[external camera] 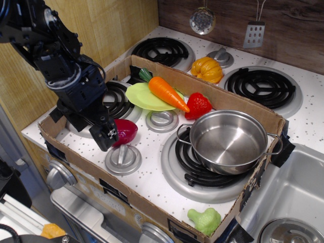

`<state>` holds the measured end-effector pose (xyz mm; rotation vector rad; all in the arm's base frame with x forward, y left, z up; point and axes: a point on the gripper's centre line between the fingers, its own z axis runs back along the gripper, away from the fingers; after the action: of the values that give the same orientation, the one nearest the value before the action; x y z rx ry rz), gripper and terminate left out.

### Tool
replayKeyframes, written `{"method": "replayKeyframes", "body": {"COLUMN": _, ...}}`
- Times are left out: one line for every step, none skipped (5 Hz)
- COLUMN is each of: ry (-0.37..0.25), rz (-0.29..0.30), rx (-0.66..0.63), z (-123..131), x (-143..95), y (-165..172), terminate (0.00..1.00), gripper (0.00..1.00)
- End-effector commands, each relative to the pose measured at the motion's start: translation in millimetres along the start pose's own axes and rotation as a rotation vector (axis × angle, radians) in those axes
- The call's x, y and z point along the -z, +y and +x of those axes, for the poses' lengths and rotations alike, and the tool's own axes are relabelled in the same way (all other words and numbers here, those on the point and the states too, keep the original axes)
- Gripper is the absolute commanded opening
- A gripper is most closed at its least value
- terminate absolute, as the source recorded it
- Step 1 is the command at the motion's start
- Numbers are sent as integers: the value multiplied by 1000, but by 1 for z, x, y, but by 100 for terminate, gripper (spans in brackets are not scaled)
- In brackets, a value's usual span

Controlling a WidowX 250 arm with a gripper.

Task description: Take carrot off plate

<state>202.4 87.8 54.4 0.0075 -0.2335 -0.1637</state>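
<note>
On the plate (pixel 144 98), at the middle of the counter (pixel 152 177), the carrot (pixel 166 91) lies with its tip past the rim, touching the red strawberry (pixel 199 105). Left of the plate, the gripper (pixel 107 136) hangs beside a dark red toy (pixel 125 131); its jaws are apart

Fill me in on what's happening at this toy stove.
A single black robot arm hangs over the front left of the stove, its gripper low beside a dark red toy vegetable; it is open. It holds nothing visible. The carrot lies untouched across the lime-green plate, apart from the arm. A red strawberry sits beside the plate, and an empty steel pot stands on the front right burner.
</note>
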Motion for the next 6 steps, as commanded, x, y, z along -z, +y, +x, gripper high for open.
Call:
{"method": "replayKeyframes", "body": {"ry": 0, "rz": 0, "rx": 0, "z": 0, "x": 0, "y": 0, "terminate": 0, "gripper": 100}}
{"method": "replayKeyframes", "body": {"ry": 20, "rz": -2, "rx": 56, "z": 3, "x": -6, "y": 4, "terminate": 0, "gripper": 100}}
{"method": "replayKeyframes", "body": {"ry": -11, "rz": 96, "rx": 279, "z": 9, "x": -16, "y": 3, "terminate": 0, "gripper": 100}}
{"method": "replayKeyframes", "body": {"ry": 20, "rz": 78, "rx": 488, "z": 23, "x": -25, "y": 0, "terminate": 0, "gripper": 100}}
{"method": "replayKeyframes", "body": {"ry": 60, "rz": 21, "rx": 739, "z": 37, "x": -23, "y": -1, "terminate": 0, "gripper": 100}}
{"method": "replayKeyframes", "body": {"ry": 111, "rz": -30, "rx": 962, "z": 54, "x": -23, "y": -6, "terminate": 0, "gripper": 100}}
